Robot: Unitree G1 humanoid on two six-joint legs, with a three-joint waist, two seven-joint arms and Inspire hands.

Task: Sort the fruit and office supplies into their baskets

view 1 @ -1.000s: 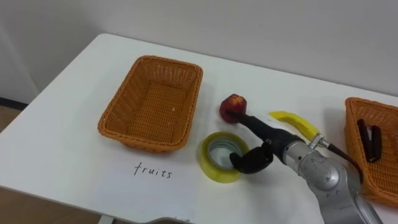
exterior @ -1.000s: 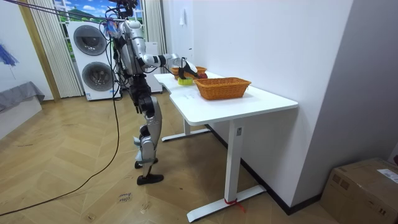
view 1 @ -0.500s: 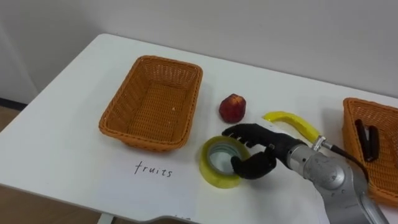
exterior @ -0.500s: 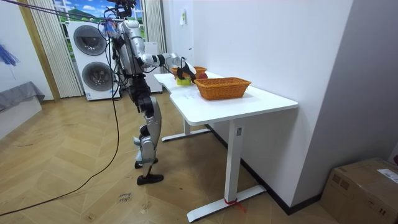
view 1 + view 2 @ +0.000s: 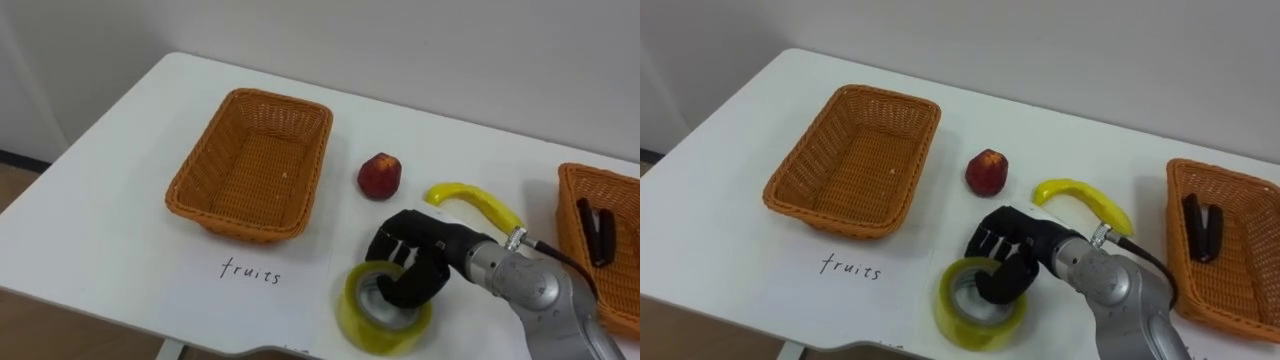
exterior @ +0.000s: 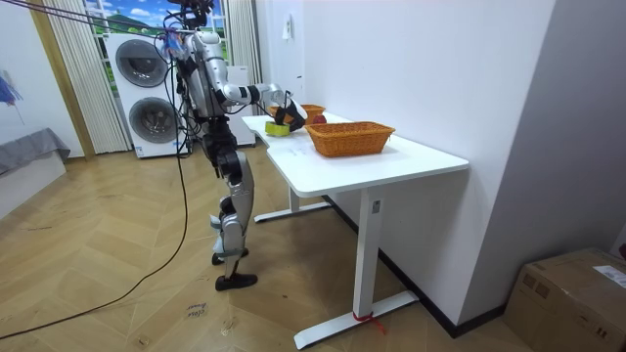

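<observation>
Step in hand: picking up an office supply. The right hand (image 5: 408, 268) is clamped on the yellow tape roll (image 5: 372, 322), fingers curled over its rim and the thumb seemingly inside the core. The roll is tilted, near the front edge of the table (image 5: 120, 180).

Next move, as I judge it: carry the roll right to the supplies basket (image 5: 570, 195) (a black stapler (image 5: 600, 228) lies in it) and release above it.

The fruit basket (image 5: 195, 150) is empty. The apple (image 5: 380, 175) and banana (image 5: 478, 198) lie on the table between the baskets.
</observation>
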